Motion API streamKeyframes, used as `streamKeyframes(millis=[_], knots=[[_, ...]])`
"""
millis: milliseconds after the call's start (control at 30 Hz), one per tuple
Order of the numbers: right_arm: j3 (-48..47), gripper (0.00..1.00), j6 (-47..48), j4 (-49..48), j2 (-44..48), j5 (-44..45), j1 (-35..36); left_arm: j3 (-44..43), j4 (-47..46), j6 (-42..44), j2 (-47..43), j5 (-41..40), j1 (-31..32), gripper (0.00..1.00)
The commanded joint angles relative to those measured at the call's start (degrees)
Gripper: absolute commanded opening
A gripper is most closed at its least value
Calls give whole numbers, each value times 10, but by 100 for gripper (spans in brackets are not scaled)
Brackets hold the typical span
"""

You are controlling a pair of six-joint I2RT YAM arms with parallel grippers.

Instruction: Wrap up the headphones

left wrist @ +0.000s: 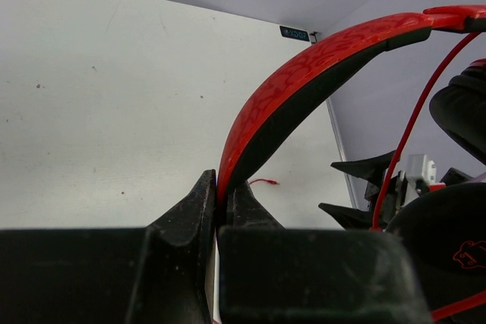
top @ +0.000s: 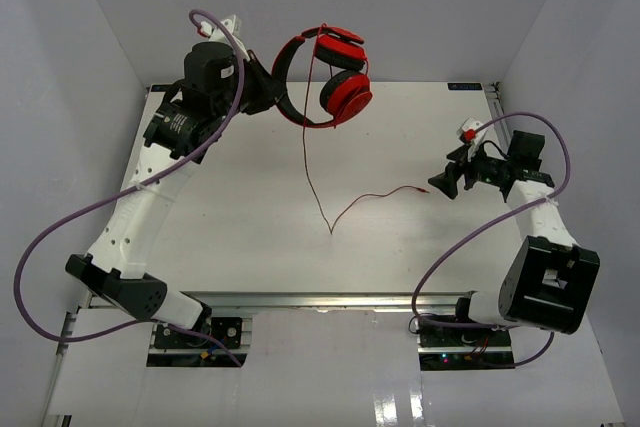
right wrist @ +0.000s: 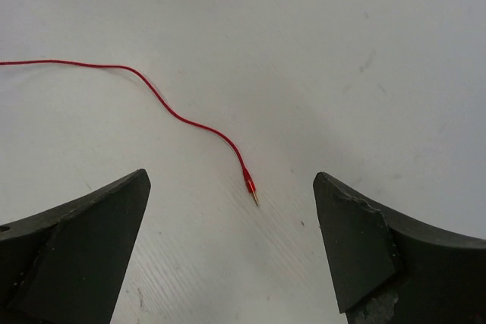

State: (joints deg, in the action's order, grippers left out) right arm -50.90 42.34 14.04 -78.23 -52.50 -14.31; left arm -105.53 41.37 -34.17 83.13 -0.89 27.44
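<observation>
My left gripper (top: 268,90) is shut on the headband of the red headphones (top: 345,97) and holds them up above the far part of the table. In the left wrist view the headband (left wrist: 304,73) arches up from between my shut fingers (left wrist: 199,206). The thin red cord (top: 312,172) hangs down from the earcups, touches the table and runs right to its plug (top: 425,188). My right gripper (top: 442,179) is open, just right of the plug. In the right wrist view the plug (right wrist: 250,184) lies on the table between my open fingertips (right wrist: 125,202).
Purple robot cables (top: 60,237) loop off both arms, the right one (top: 480,237) over the table's right side. The white table (top: 230,237) has walls at the back and both sides. A small dark label (left wrist: 294,33) sits at the far table edge.
</observation>
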Motion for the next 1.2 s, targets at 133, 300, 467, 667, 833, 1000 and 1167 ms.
streamKeyframes(millis=[133,300,467,667,833,1000,1167], knots=[[19,90,-18,-16,124,-61,264,-2,-43,-32,-1,71,-4,0],[26,90,-171,-177,116,64,417,-9,-42,-41,7,78,-4,0],[32,90,-219,-265,80,66,454,-29,-36,-49,19,88,-4,0],[49,90,-206,-327,35,40,505,-66,-23,-56,31,89,-4,0],[53,92,-104,-296,1,-93,514,-80,-21,-63,31,91,-4,0],[59,96,-110,-320,-28,-39,532,-84,-21,-75,25,104,-4,0],[38,78,-169,-383,-73,-42,535,-91,-21,-85,16,116,-4,0]])
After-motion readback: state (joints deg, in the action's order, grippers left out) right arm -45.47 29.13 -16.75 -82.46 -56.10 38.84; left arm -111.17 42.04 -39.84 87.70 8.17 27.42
